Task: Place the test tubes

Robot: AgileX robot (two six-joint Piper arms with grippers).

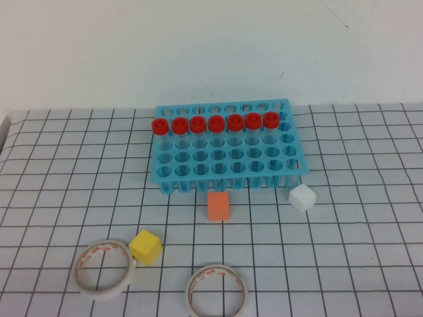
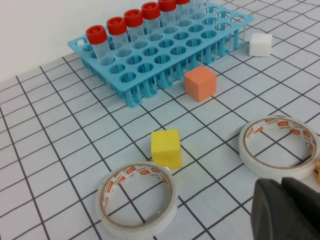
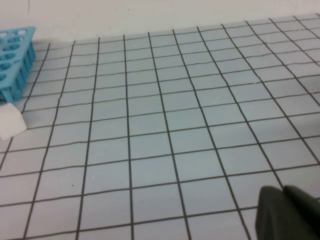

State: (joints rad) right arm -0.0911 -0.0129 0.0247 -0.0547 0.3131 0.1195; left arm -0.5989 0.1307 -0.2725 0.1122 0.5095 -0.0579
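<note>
The left gripper [image 2: 283,192] hangs low by the near edge of the tabletop [image 2: 60,145], its dark, matte fingers pressed together with nothing between them. Just beside it lies a flat ring of white tape [image 2: 278,147] with red print; a second tape ring [image 2: 137,197] lies nearby along the same edge. Between the two stands a yellow cube [image 2: 166,147], close against the second ring. Farther in, an orange cube [image 2: 200,83] sits just before the blue plastic rack [image 2: 100,71], and a white cube [image 2: 260,44] stands at the rack's near right corner.

The rack is a grid of round holes on thin legs, set toward the far edge of the tabletop. Seven clear test tubes [image 1: 216,129] with red screw caps stand upright in its second row from the back; the other rows are open.

The right gripper [image 3: 285,197], dark and likewise closed on nothing, hovers over bare black-lined white grid on the right side, well apart from the white cube.
</note>
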